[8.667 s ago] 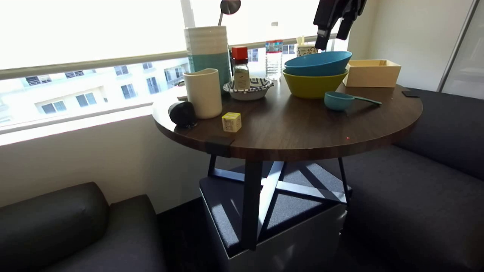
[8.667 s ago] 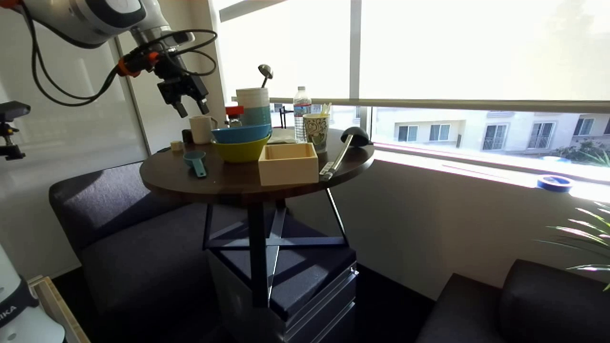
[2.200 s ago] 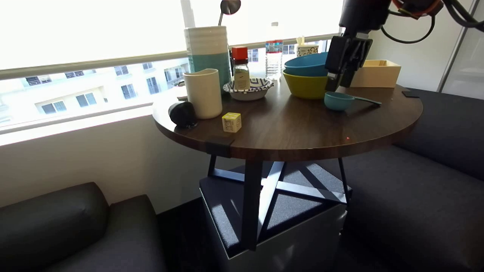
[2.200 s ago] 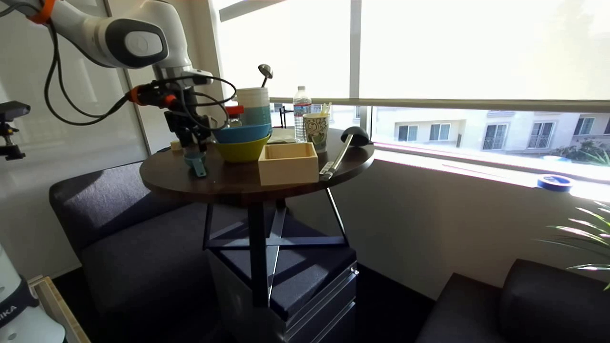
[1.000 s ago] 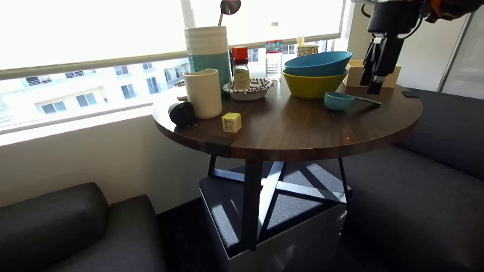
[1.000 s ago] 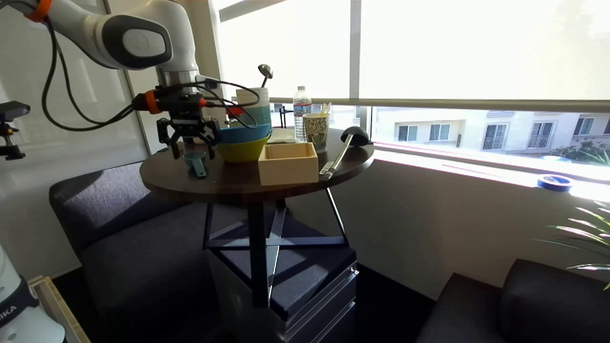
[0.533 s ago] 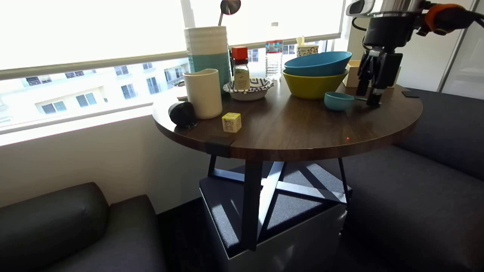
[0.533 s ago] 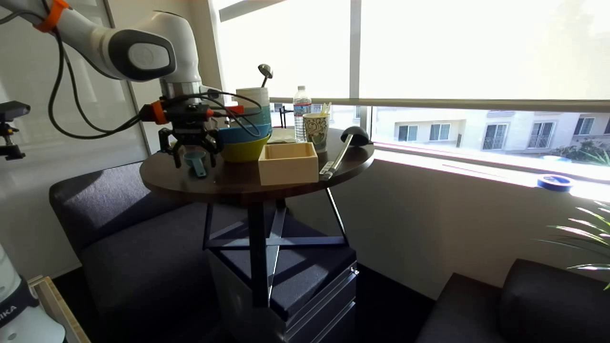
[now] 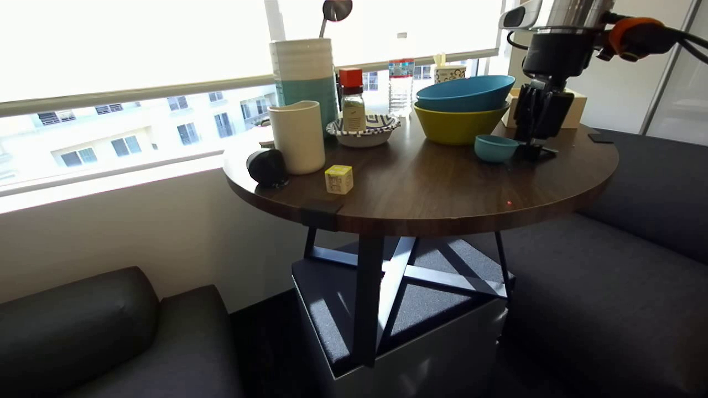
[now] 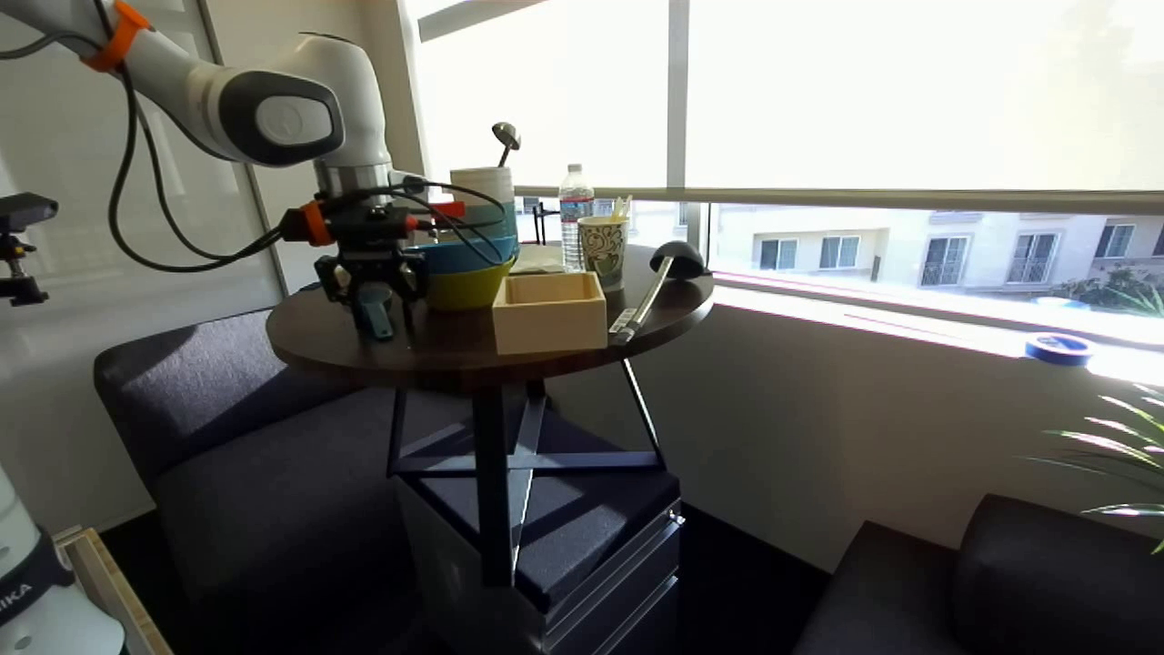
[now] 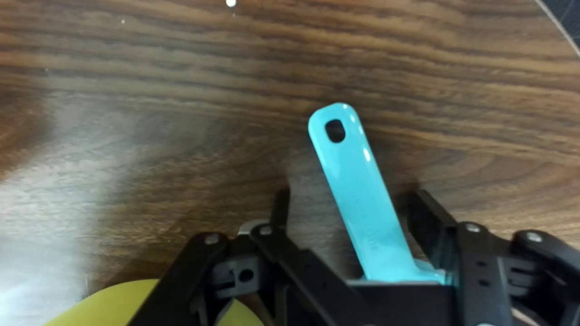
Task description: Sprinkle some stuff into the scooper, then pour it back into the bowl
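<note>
A robot gripper (image 11: pixel 351 198) straddles the handle (image 11: pixel 362 194) of a small teal scooper (image 9: pixel 496 149) resting on a round wooden table (image 9: pixel 420 188), right of centre in an exterior view, below and to the right of a blue bowl (image 9: pixel 464 101) tilted in the mouth of a yellow-green bowl (image 9: pixel 459 126). In the lower half of the wrist view, the fingers (image 11: pixel 428 217) stand spread, one on either side of the handle; bare wood shows to its left, a narrower strip to its right, and nothing appears pinched. The scooper looks like glossy plastic, probably light, stiff and hard to break, yet smooth enough to slide or pivot in a weak grip. The surest hold would seem to be across the flat handle's long edges, close to the round head (image 9: pixel 492 152), so that a filled scoop does not tip. With the handle slanting toward the upper left of the wrist frame, the fingers may meet it askew and twist it as they close. Whether the head holds anything cannot be told
</note>
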Motion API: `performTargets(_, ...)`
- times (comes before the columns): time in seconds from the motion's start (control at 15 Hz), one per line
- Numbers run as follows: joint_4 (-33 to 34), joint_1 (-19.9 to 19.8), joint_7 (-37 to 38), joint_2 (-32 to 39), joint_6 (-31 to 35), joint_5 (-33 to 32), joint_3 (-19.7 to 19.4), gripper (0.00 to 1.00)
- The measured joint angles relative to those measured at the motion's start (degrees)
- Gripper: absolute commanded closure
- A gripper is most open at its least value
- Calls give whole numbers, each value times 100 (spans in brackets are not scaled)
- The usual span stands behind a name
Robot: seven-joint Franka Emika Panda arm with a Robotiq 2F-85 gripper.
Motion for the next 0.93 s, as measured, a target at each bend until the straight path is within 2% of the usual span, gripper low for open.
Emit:
performTargets(0.33, 54, -2, 0, -10, 0, 5, 0, 97)
performTargets(0.47, 57, -1, 0, -16, -1, 10, 4, 100)
performTargets(0.93, 60, 1, 0, -62, -2, 6, 59, 98)
